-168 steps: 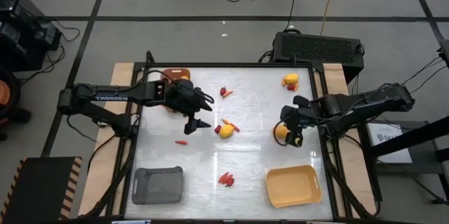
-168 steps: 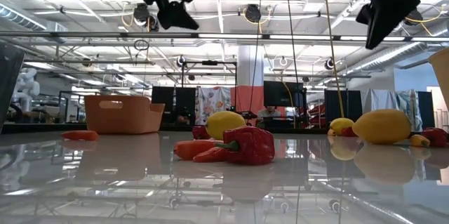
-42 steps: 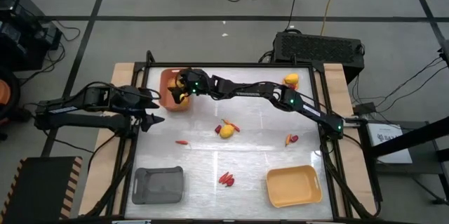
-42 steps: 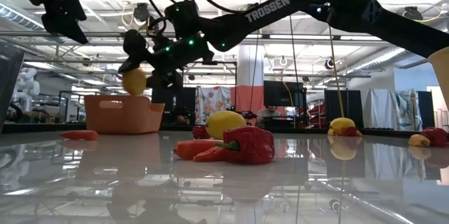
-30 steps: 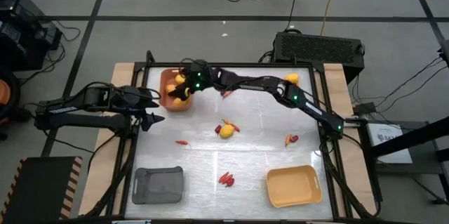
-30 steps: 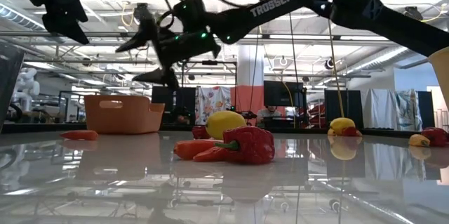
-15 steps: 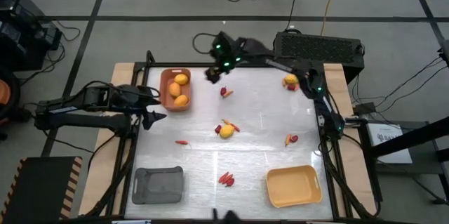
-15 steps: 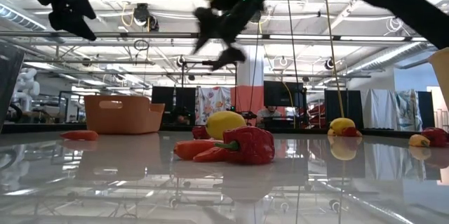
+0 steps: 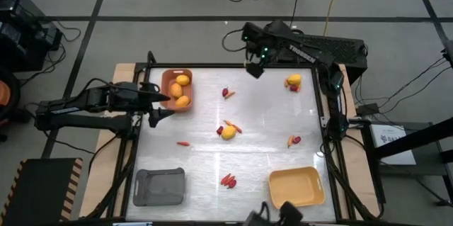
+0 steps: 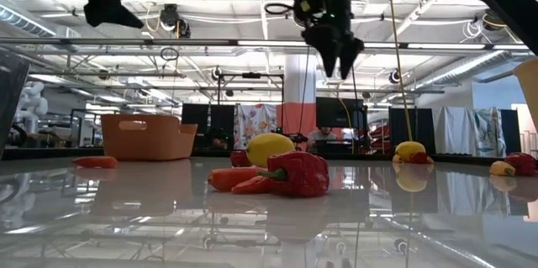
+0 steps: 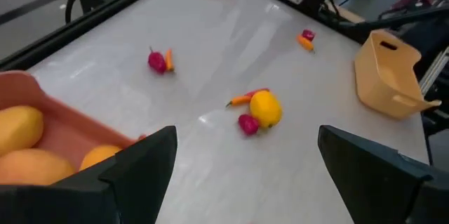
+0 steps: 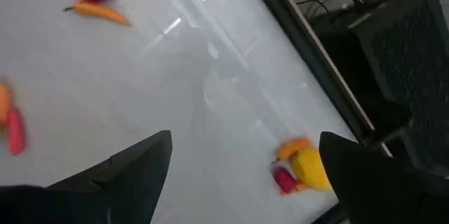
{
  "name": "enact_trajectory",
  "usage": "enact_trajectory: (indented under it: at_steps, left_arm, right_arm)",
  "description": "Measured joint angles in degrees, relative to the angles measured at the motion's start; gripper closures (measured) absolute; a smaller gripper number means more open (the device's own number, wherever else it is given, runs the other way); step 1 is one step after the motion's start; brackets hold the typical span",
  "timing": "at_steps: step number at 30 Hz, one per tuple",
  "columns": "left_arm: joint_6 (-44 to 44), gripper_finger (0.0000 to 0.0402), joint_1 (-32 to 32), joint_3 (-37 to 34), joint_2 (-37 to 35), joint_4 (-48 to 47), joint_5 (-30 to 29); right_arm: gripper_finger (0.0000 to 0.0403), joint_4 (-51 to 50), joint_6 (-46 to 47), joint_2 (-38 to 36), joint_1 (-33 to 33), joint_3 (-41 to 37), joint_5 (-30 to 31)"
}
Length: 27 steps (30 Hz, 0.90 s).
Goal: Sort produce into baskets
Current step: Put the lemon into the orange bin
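Note:
The orange-brown basket [image 9: 165, 84] stands at the table's far left with lemons [image 9: 182, 101] in it. The grey basket [image 9: 159, 185] is at the near left and the yellow basket [image 9: 296, 187] at the near right. On the table lie a lemon [image 9: 227, 133] with a chilli and a carrot, a chilli-and-carrot pair [image 9: 227, 93], a lemon [image 9: 293, 81], a carrot [image 9: 183, 143] and chillies [image 9: 227, 180]. My left gripper [image 9: 162, 105] hovers open beside the orange-brown basket. My right gripper [image 9: 253, 67] hangs open, high over the far edge, pointing down.
A small chilli-and-carrot pair [image 9: 293, 140] lies near the right edge. A black box [image 9: 322, 47] sits just beyond the far right corner. The table's raised black frame [image 9: 233, 65] runs along the far edge under my right gripper.
My right gripper, open and holding nothing, has swung away from the orange-brown basket toward the table's right along the far edge, rising and tipping until it points down. The lemon it carried lies in the basket. My left gripper has shifted slightly toward the basket.

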Motion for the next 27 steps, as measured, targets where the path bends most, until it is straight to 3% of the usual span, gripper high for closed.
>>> enact_trajectory:
  at_steps: [7, 17, 27]
  left_arm:
    - [-4.3, 0.0049, 0.0, 0.0, 4.3, 2.1, -4.5]
    - [-6.5, 0.0049, 0.6, 0.0, 13.0, 14.1, -8.6]
    - [-6.7, 0.0049, 4.1, 0.0, 22.6, 27.5, -4.9]
  right_arm:
    - [0.005, 0.8, -9.0, -4.3, -8.1, -13.1, 0.4]
    - [0.005, 14.4, -17.1, -11.2, -16.8, -35.9, 0.4]
    - [0.005, 24.0, -25.1, -12.0, -20.7, -44.8, 0.4]
